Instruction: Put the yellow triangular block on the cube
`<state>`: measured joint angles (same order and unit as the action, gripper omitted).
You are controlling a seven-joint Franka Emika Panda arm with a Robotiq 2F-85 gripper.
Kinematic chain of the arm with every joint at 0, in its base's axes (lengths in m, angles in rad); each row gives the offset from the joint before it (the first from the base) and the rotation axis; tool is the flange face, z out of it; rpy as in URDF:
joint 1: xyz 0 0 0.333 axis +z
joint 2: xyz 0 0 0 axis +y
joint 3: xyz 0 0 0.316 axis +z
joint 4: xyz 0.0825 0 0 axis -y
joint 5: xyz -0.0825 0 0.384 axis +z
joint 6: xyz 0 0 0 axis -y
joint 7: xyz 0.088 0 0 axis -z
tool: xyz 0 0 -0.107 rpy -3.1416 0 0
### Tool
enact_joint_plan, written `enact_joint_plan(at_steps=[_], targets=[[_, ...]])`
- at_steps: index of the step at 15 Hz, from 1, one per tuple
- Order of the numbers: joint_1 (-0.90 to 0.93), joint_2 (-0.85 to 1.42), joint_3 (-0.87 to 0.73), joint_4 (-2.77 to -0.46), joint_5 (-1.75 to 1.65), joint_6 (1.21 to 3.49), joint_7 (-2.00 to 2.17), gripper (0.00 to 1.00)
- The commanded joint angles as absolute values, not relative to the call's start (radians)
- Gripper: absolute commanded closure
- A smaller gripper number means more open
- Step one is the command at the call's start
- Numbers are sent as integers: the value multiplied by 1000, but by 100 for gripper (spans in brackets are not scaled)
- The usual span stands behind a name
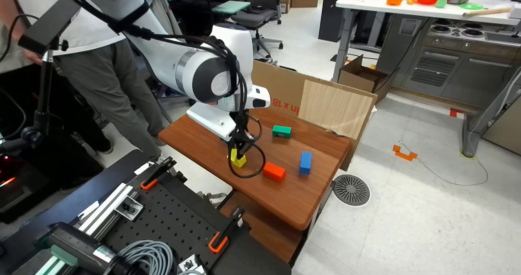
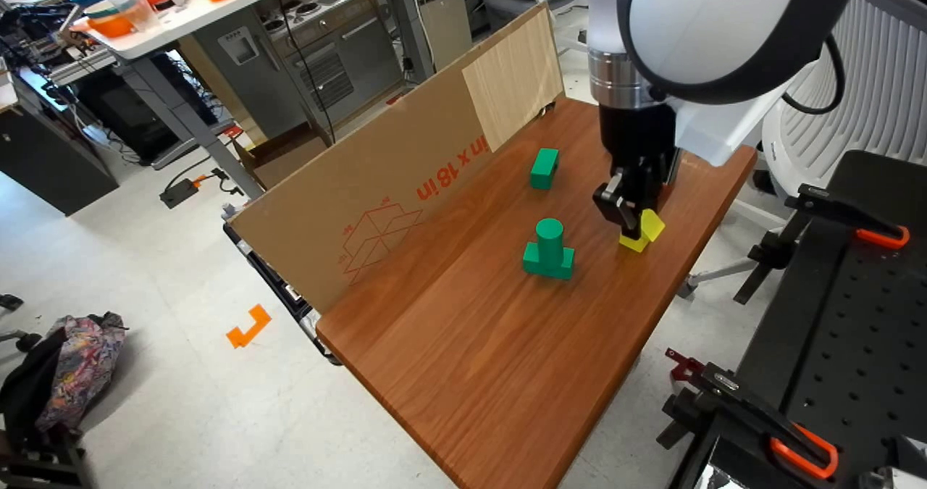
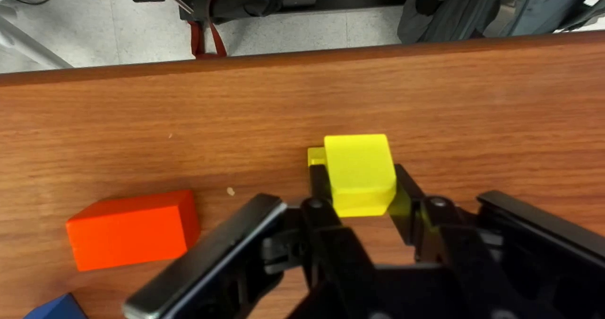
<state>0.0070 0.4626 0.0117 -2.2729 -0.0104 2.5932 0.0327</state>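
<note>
Here on the left, close to the near edge of the desk (image 1: pixel 293 193) in an exterior view, the jaws are clenched on the yellow triangular block (image 3: pixel 360 165), gripping it from both sides; it's right there over the cube (image 3: pixel 315 155), just a sliver of which peeks out in the wrist view; touching or apart, I cannot tell; next along to the right, there's the orange-red block (image 1: pixel 274 172); slightly farther right, well back, a green block (image 1: pixel 281 132); and rightmost, the blue block (image 1: pixel 305 163)!
</note>
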Motion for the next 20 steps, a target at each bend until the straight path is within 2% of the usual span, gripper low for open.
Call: enact_joint_plan(at_steps=[1,12,13,14,16,20], targets=[[31,488,1,-2258,-21,2628,54,91],[68,509,-47,-2234,-62,2645,98,91],[73,514,-55,-2231,-72,2643,107,87],[78,517,-61,-2230,-83,2641,116,41],[87,525,-72,-2228,-101,2636,135,33],[99,524,-80,-2232,-118,2638,153,3]])
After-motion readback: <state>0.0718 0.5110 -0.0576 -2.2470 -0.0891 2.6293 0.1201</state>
